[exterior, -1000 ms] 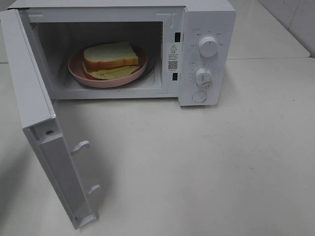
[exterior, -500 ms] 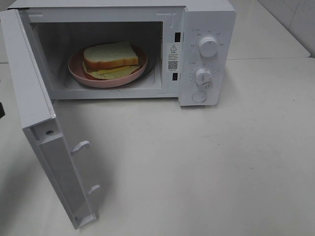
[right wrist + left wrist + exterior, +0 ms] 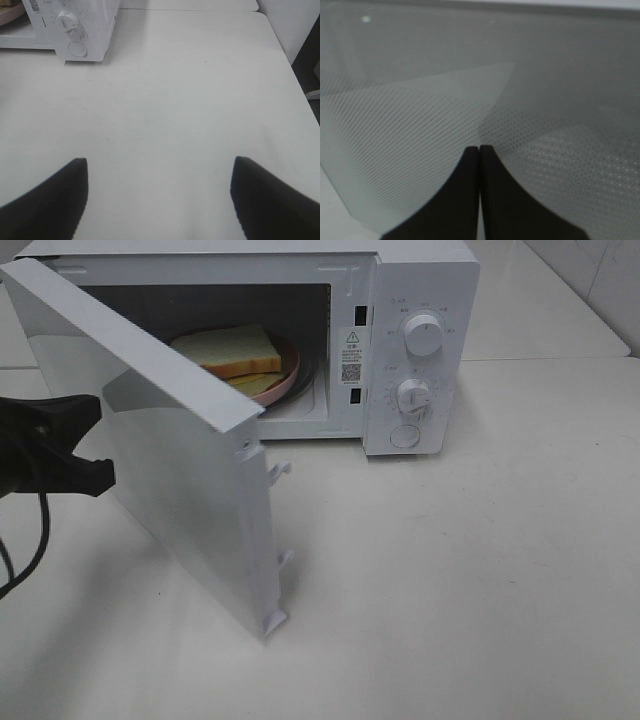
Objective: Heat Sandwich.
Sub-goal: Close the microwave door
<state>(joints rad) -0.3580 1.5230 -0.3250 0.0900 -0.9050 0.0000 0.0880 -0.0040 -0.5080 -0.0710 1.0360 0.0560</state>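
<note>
The sandwich (image 3: 230,348) lies flat on a pink plate (image 3: 287,378) on the floor of the microwave (image 3: 450,370) cavity. Its long axis runs left to right across the cavity, and its tan crust side faces the near, open side. The high camera shows it only in part: the door (image 3: 190,470) covers its near-left corner.

The door is hinged at the left and stands about halfway between open and shut. Its free edge points near and right and carries two latch hooks (image 3: 281,470). Right of that edge the table (image 3: 480,590) is bare and wide, with open room toward the near and right sides.

We see the left gripper (image 3: 480,150) with its black fingers pressed together and nothing between them. Its tips sit close against the door's dotted window (image 3: 420,125); we cannot tell whether they touch it. That view shows mostly the glass, while the high view places this gripper left of the door, at its outer face.

The right gripper (image 3: 159,160) has its fingers spread wide and holds nothing, above bare table near and right of the microwave. Its view alone shows the table's right edge, and it also catches the lower knob (image 3: 66,21) and the round button (image 3: 77,49).
</note>
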